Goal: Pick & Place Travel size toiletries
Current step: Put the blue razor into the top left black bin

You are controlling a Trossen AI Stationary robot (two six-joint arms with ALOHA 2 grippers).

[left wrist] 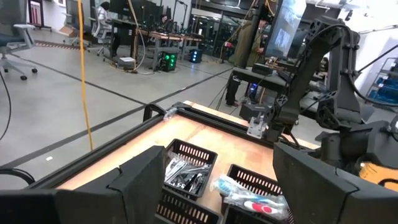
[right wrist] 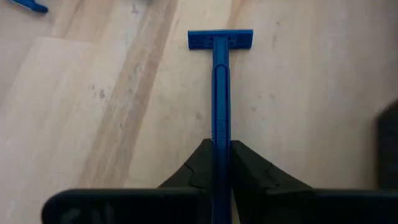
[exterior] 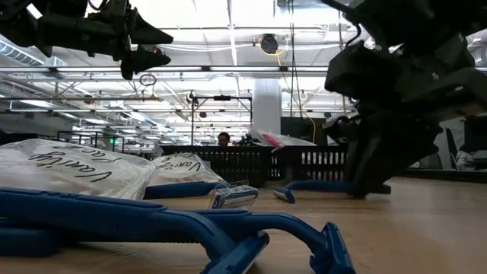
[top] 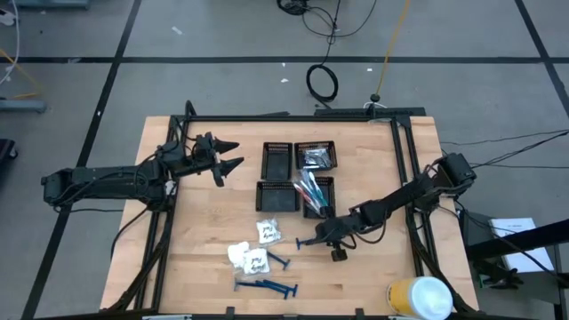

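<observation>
Right gripper (right wrist: 221,155) pinched tight on a blue razor (right wrist: 220,81) down on the wooden table (right wrist: 74,124).

Razor handle squeezed between the two dark fingers (right wrist: 196,165), its head sticking out past the tips and lying flat on the wood. Left gripper (top: 229,155) up in the air, well away, jaws wide and holding nothing. More blue razors (top: 267,285) and white packets (top: 252,258) off to one side of the shut jaws; toothbrushes (top: 309,190) in a black tray (top: 324,209) just beside them.
</observation>
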